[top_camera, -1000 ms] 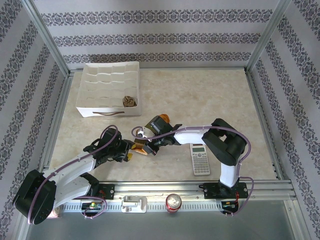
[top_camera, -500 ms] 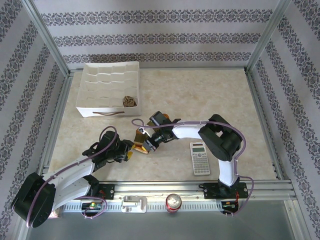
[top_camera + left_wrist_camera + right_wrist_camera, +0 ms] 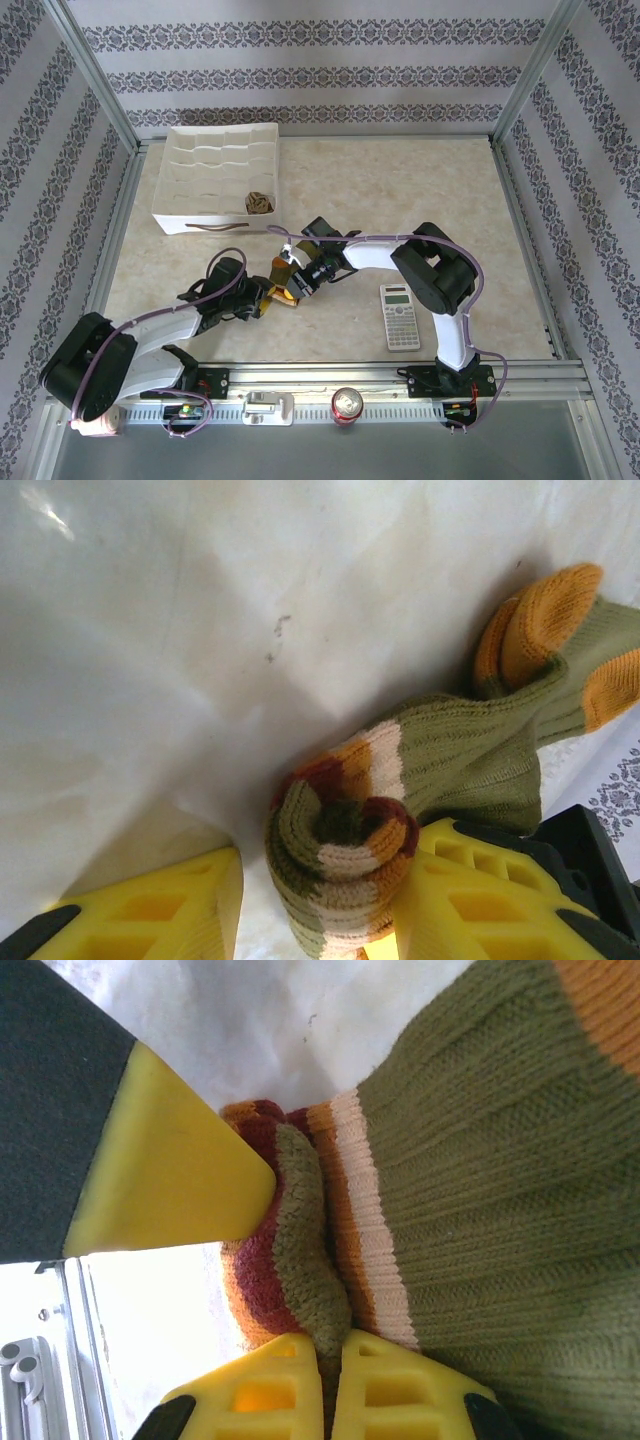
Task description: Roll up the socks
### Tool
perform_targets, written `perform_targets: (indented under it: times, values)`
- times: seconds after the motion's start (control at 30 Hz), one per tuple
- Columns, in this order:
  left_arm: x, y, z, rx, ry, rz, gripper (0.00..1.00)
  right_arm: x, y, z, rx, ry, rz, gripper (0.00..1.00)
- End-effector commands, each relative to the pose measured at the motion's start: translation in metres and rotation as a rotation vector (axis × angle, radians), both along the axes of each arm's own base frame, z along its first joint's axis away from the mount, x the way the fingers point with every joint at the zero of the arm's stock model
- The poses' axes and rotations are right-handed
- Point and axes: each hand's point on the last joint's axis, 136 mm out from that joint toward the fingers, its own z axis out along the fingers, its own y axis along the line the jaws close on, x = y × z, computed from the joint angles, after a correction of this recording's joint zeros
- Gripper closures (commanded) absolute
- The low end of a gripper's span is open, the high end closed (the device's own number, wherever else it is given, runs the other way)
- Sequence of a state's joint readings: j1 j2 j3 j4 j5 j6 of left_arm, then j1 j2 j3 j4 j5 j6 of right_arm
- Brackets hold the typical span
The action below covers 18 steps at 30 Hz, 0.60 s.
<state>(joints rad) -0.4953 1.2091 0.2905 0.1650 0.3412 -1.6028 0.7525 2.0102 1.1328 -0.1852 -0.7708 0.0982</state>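
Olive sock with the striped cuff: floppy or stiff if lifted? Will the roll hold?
Probably floppy: the olive green ribbed knit sock with orange toe folds limply. Likely light, grippy; the right gripper pinches just a cuff fold. Loose roll may unwind if released.

Just below the middle of the frame, your left gripper [image 3: 256, 303] and right gripper [image 3: 298, 283] come together at a bunched olive-and-orange sock [image 3: 281, 290] on the marbled table [image 3: 400, 190]. In the upper left you have a white divider box [image 3: 175, 220], with a rolled brown argyle sock [image 3: 259, 202] in its lower-right compartment. A calculator [image 3: 402, 317] lies at lower right, and a can [image 3: 348, 403] stands at the bottom edge.
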Motion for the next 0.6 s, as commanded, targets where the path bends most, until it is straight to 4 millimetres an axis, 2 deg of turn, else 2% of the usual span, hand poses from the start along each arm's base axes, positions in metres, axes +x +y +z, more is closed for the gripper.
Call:
perform_targets:
  times: [0.0, 0.2, 0.33, 0.4, 0.5, 0.57]
  values:
    - [0.025, -0.007, 0.005, 0.002, -0.082, -0.004, 0.58, -0.025, -0.062, -0.077, -0.349, 0.13, -0.062, 1.0]
    - [0.025, -0.005, -0.013, 0.042, 0.0, 0.014, 0.68, -0.025, -0.062, -0.079, -0.351, 0.133, -0.066, 1.0]
    - [0.031, -0.007, -0.017, 0.052, 0.022, 0.025, 0.74, -0.024, -0.061, -0.078, -0.345, 0.135, -0.066, 1.0]
    - [0.031, -0.008, -0.019, 0.061, 0.041, 0.024, 0.81, -0.023, -0.06, -0.078, -0.344, 0.135, -0.067, 1.0]
    - [0.022, -0.004, -0.027, 0.083, 0.105, 0.029, 0.97, -0.022, -0.06, -0.076, -0.336, 0.121, -0.063, 1.0]
    - [0.01, 0.0, -0.032, 0.1, 0.166, 0.026, 1.0, -0.019, -0.059, -0.072, -0.32, 0.084, -0.054, 1.0]
